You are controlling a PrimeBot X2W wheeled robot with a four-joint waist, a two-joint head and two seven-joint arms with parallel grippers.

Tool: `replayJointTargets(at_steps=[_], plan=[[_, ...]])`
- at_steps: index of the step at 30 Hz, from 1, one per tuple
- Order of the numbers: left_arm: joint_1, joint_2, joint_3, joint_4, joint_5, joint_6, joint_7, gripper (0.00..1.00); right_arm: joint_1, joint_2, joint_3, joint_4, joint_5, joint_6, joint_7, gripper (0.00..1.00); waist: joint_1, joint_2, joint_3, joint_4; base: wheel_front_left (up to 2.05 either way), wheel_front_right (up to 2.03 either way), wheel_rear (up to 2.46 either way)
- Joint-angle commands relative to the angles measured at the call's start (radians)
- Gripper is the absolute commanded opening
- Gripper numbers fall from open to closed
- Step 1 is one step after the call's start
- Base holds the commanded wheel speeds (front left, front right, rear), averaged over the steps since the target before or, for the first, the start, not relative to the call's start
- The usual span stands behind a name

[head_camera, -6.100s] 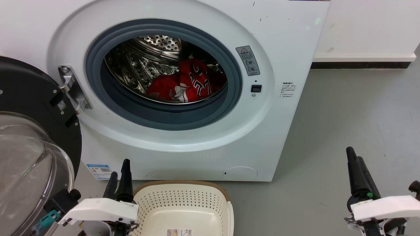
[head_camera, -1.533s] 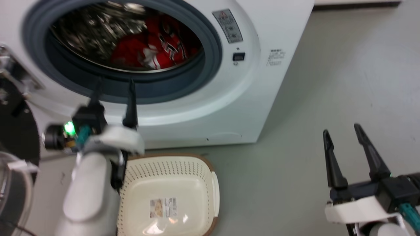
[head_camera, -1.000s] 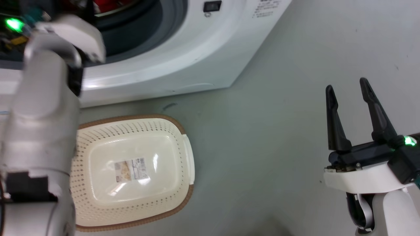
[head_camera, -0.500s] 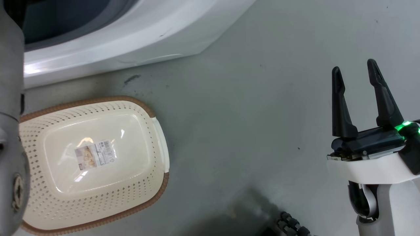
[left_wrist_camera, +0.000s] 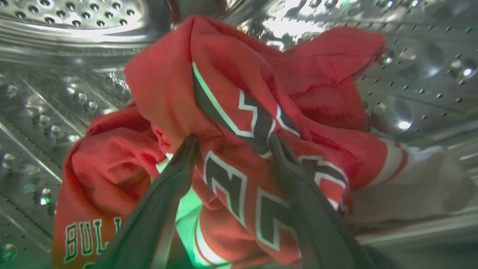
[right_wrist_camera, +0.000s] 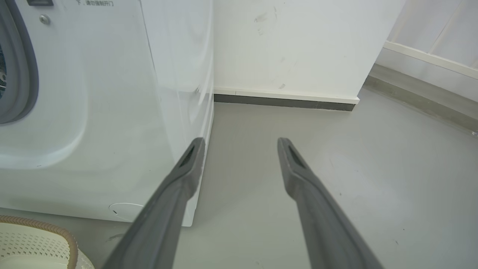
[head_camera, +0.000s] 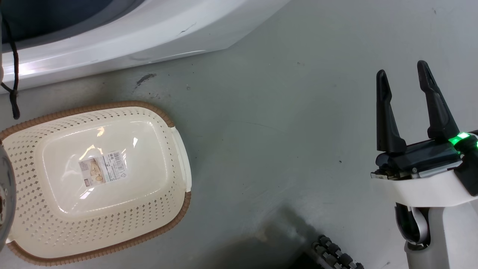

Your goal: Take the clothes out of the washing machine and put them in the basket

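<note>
Inside the washing machine's perforated steel drum (left_wrist_camera: 74, 22), the clothes (left_wrist_camera: 231, 112) lie in a red heap. On top is a jersey with black-and-white numerals; a plainer red piece (left_wrist_camera: 104, 164) lies to its left. My left gripper (left_wrist_camera: 233, 140) is open, its two fingers set against the jersey on either side of a fold. The cream basket (head_camera: 168, 194) sits on the floor below the washing machine's white front (head_camera: 149, 33), with a label on its base and nothing in it. My right gripper (head_camera: 403, 74) is open over bare floor, well right of the basket.
A black cord (head_camera: 13, 93) hangs at the left edge, above the basket. Part of a dark ribbed base (head_camera: 336, 257) shows at the bottom. The washing machine's side (right_wrist_camera: 171, 93), the white wall with dark baseboard (right_wrist_camera: 283, 101) and the basket's corner (right_wrist_camera: 44, 239) surround the grey floor (right_wrist_camera: 336, 168).
The head camera has tilted down from the porthole to the floor and basket. My left arm reached into the machine and out of that picture. The right gripper stays open, now lower.
</note>
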Motion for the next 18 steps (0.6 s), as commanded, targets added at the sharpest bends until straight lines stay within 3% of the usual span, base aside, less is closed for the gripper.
replayJointTargets(at_steps=[1,9,10,11,12,18], plan=[[-0.002,-0.007,-0.001,0.008,-0.011,-0.001,0.024,1.0,-0.017,0.003,0.002,0.0,-0.001,-0.001,-0.002,1.0,-0.0001,0.0,-0.001,0.001,0.0,0.0,0.0],[-0.005,-0.01,-0.024,0.015,-0.028,-0.002,0.056,1.0,-0.019,0.003,0.007,-0.004,0.0,-0.001,-0.002,1.0,-0.0001,0.0,0.003,0.0,0.0,0.0,0.0],[-0.003,-0.013,-0.03,0.016,-0.03,-0.002,0.064,0.93,-0.018,0.003,0.007,-0.004,0.002,-0.001,-0.002,1.0,-0.0001,0.0,0.003,-0.001,0.0,0.0,0.0],[-0.002,-0.013,-0.036,0.016,-0.031,-0.002,0.066,0.2,-0.017,0.003,0.007,-0.004,0.004,-0.001,-0.002,1.0,-0.0001,0.0,0.004,-0.002,0.0,0.0,0.0],[0.001,-0.016,-0.042,0.017,-0.04,-0.002,0.072,0.0,-0.016,0.003,0.007,-0.004,0.006,-0.001,-0.002,1.0,-0.0001,0.0,0.004,-0.003,0.0,0.0,0.0],[0.011,-0.01,-0.07,0.014,-0.072,-0.003,0.044,0.0,-0.014,0.003,0.003,0.003,0.004,-0.001,-0.002,1.0,-0.0001,0.0,-0.004,-0.002,0.0,0.0,0.0]])
